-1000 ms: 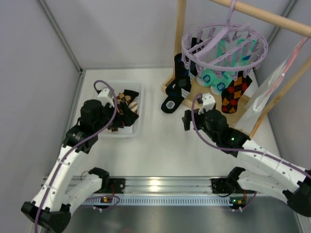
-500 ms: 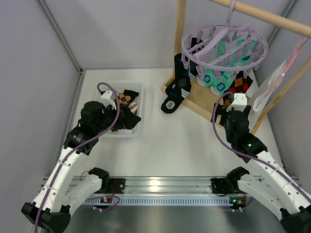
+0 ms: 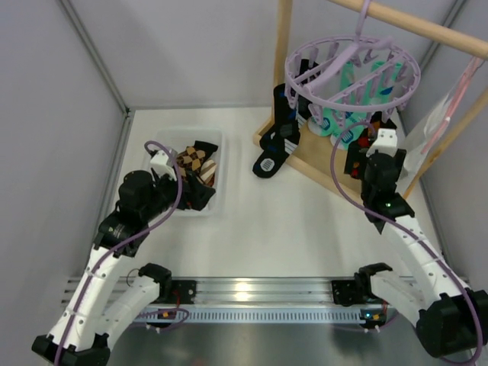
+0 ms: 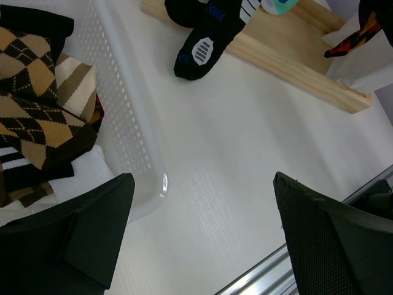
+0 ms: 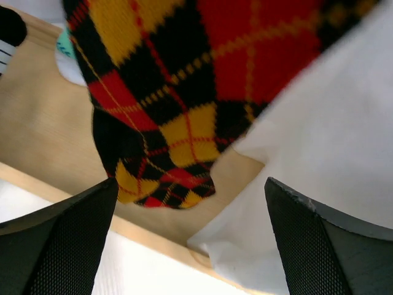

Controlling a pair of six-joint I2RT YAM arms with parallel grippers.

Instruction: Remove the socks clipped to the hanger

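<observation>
We find the right gripper [image 5: 190, 239] and left gripper [image 4: 199, 246] both spread wide and empty, with socks hanging at the hanger [image 3: 352, 72].

Only our right wrist view shows the knit of the red, yellow and black argyle sock [image 5: 172, 92] facing those fingers, with a white cloth [image 5: 331, 153] beside it and the wooden base [image 5: 43, 129] behind. Our left fingers hover over the table [image 4: 233, 153], beside a white perforated basket [image 4: 132, 123] holding tan argyle socks [image 4: 27, 117]. A black sock [image 4: 199, 49] bears a striped white oval label with no legible writing. From above, we see mint socks [image 3: 347, 80] inside the round lavender ring.
</observation>
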